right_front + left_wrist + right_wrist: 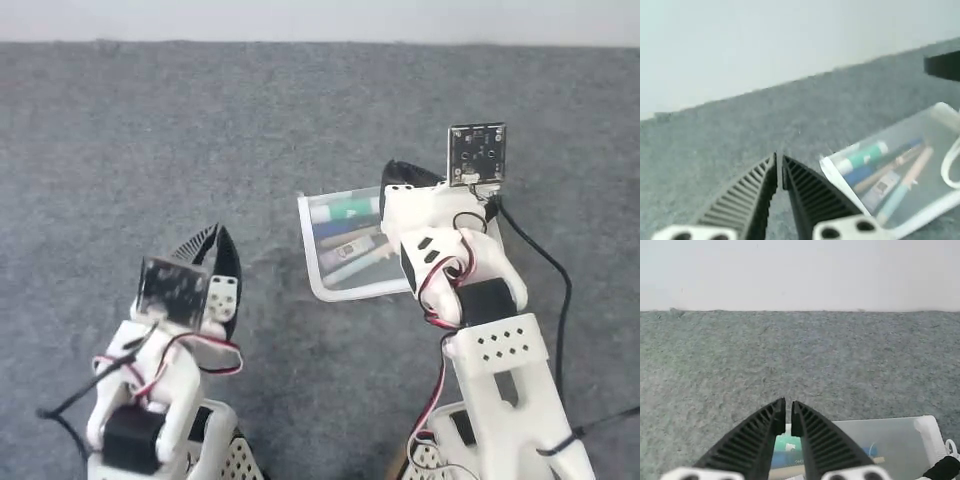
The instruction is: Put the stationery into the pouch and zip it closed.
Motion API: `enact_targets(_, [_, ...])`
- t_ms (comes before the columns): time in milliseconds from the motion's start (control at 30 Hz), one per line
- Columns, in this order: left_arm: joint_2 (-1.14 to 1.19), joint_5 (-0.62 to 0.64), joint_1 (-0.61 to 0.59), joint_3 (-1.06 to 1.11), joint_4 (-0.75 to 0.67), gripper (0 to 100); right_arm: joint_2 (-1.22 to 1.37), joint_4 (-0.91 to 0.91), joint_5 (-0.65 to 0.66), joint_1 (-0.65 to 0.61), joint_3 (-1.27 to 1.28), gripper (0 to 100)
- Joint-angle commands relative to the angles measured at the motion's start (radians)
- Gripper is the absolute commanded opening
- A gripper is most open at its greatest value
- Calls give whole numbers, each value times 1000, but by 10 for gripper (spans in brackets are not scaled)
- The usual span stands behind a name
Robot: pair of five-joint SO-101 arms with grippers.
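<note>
Grey felt covers the table (150, 120) up to a pale wall at the top of the high view. The clear pouch (335, 283) lies flat just right of centre, with the stationery (350, 245) inside it. The right arm stands over the pouch's right end. The left gripper (217, 235) is at lower left, well apart from the pouch.

Left wrist view: the left gripper (779, 161) is clenched on nothing, its ribbed fingers (747, 200) almost touching above the felt. The pouch (920, 135) lies off to one side, pens and a green-and-white item showing through it.

Right wrist view: the right gripper (788, 409) is also clenched and holds nothing, with the pouch (890, 435) lying close beneath it.
</note>
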Motion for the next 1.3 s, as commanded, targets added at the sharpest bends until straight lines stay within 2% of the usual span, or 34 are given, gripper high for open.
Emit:
enact_targets(0, [-123,20,-12,18,-14,12,-41,2,9,-7,-28,7])
enact_targets(1267, [-103,21,-14,22,-15,13,-831,-7,11,-8,270,6])
